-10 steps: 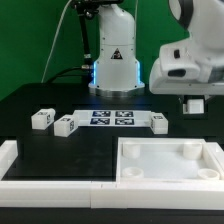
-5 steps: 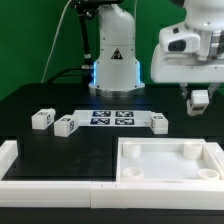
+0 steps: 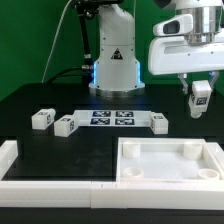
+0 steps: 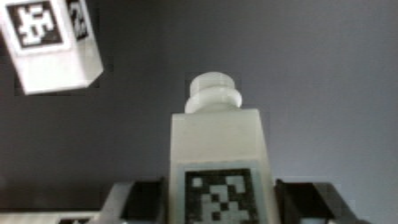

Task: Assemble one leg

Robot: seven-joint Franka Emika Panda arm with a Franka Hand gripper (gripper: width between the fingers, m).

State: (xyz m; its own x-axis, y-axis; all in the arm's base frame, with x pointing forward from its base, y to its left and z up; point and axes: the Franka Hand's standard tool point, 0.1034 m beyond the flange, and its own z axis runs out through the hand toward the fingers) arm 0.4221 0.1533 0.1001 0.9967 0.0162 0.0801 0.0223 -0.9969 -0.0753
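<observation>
My gripper (image 3: 200, 100) is shut on a white leg (image 3: 201, 95) with a black-and-white tag and holds it in the air above the table, on the exterior view's right. In the wrist view the held leg (image 4: 217, 150) stands between my fingers (image 4: 143, 200), its round peg pointing away. Three more legs lie on the black table: two on the exterior view's left (image 3: 41, 119) (image 3: 64, 125) and one (image 3: 159, 122) right of the marker board. One of them shows in the wrist view (image 4: 54, 45). The large white square part (image 3: 168, 163) with corner sockets lies in front.
The marker board (image 3: 111, 118) lies flat mid-table. A white frame rail (image 3: 50, 186) runs along the front edge and up the exterior view's left. The robot base (image 3: 115, 65) stands at the back.
My gripper has risen with the leg, lifting it higher above the table and drifting slightly toward the exterior view's right. The other legs have not moved.
</observation>
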